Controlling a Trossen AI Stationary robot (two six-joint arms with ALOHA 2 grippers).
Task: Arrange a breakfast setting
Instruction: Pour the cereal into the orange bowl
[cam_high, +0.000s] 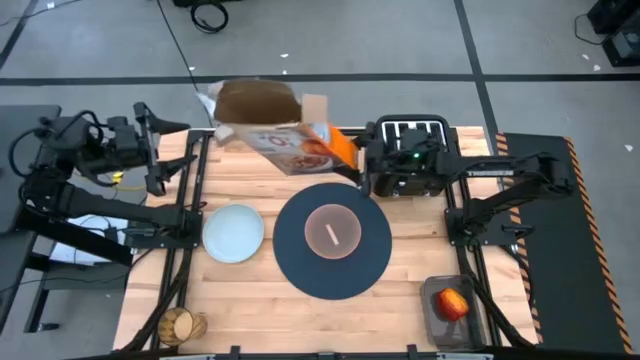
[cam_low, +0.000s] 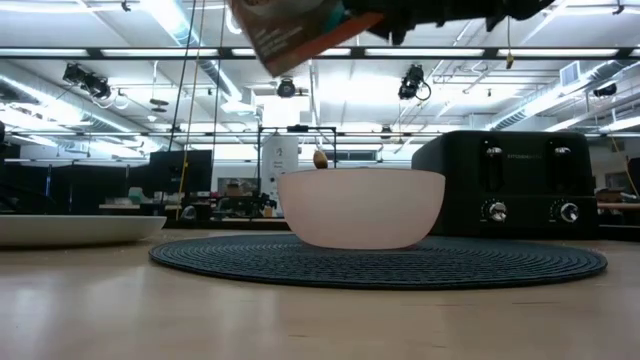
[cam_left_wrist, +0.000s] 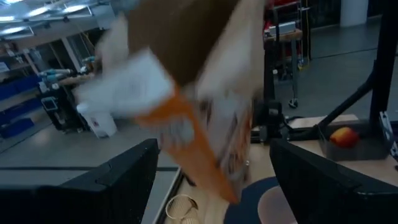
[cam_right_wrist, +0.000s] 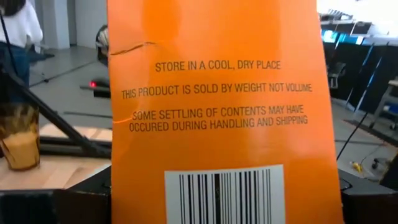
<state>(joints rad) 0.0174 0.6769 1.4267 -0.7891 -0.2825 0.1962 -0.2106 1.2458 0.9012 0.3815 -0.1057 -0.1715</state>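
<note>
We see the pinkish bowl (cam_high: 333, 230) at the middle of the large round navy placemat (cam_high: 333, 277) on the wooden bench (cam_high: 260, 300), with the gold spoon (cam_high: 333, 236) lying inside it. The pale blue-grey plate (cam_high: 233, 233) sits just beside the placemat on its left. The amber tumbler (cam_high: 180, 325) stands near the front left corner of the bench, and the red apple (cam_high: 452, 303) rests in a dark tray (cam_high: 437, 325) at the front right. Above the far edge of the placemat the orange cereal box (cam_high: 280, 125) hangs tilted, its flaps open. Our right pincer (cam_high: 352, 150) clamps the box's lower end, and its wrist view is filled by the orange panel with the barcode. Our left pincer (cam_high: 195, 158) stands wide apart, just left of the box and not touching it. The black toaster (cam_low: 520, 185) sits behind the placemat on the right
</note>
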